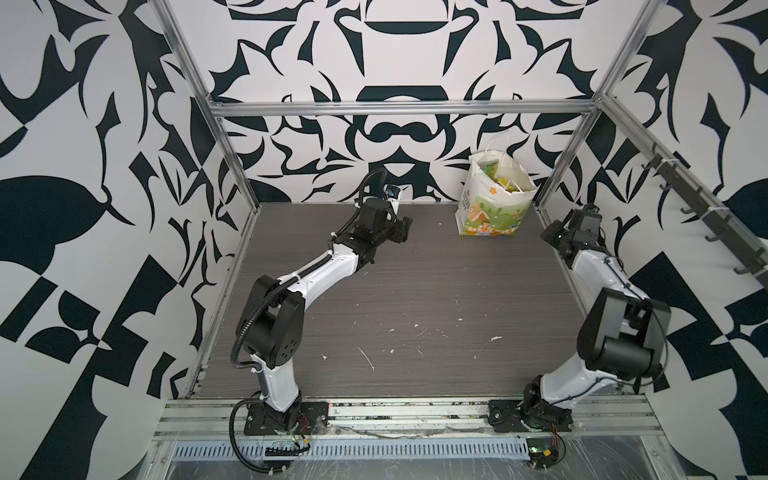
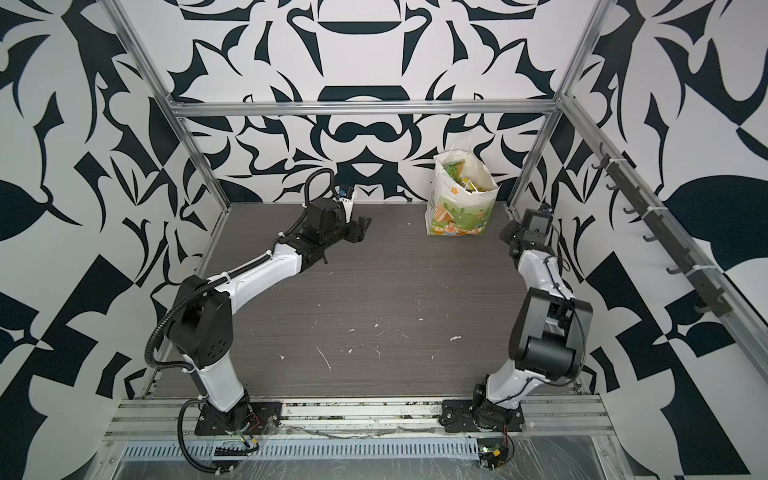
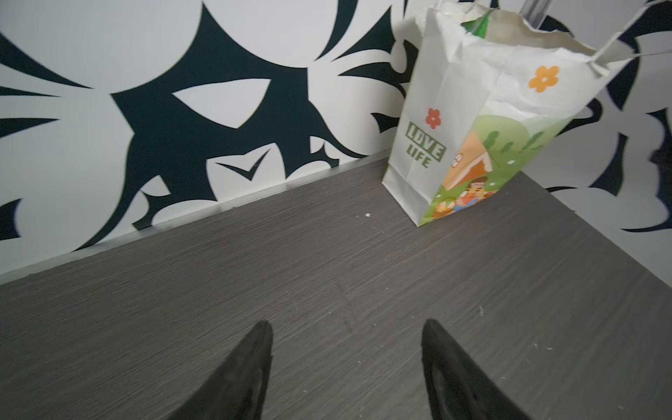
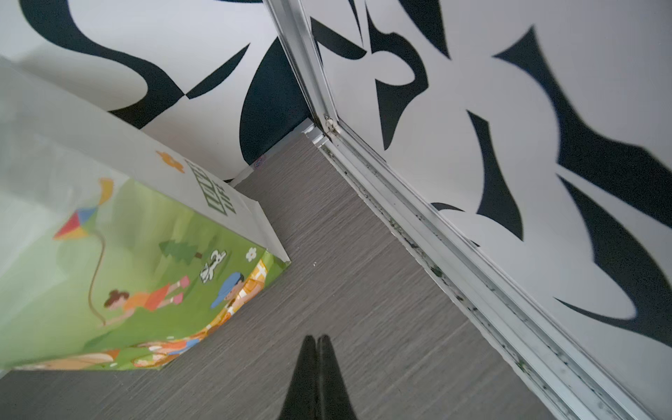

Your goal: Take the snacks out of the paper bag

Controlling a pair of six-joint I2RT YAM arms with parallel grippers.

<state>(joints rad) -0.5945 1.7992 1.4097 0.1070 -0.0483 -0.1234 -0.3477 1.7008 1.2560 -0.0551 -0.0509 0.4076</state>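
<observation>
In both top views the white paper carrier bag with green meadow print (image 1: 492, 208) stands upright at the upper right of the dark wood-grain bench (image 1: 415, 291). Green and yellow crinkly snack packets (image 1: 500, 180) show in its open mouth. The left jaws stand apart and empty, well left of the bag. The right jaws are pressed together and empty, near its right side.

Light even, diffuse and fairly bright, with only soft, faint shadows on the dark table (image 1: 415, 291) and no hard glare. Both top views are sharp at centre, with wide-angle stretch toward the edges. Right wrist view: upper part of the paper bag (image 4: 145, 254) out of focus and washed out; wall pattern (image 4: 545, 163) slightly smeared.
</observation>
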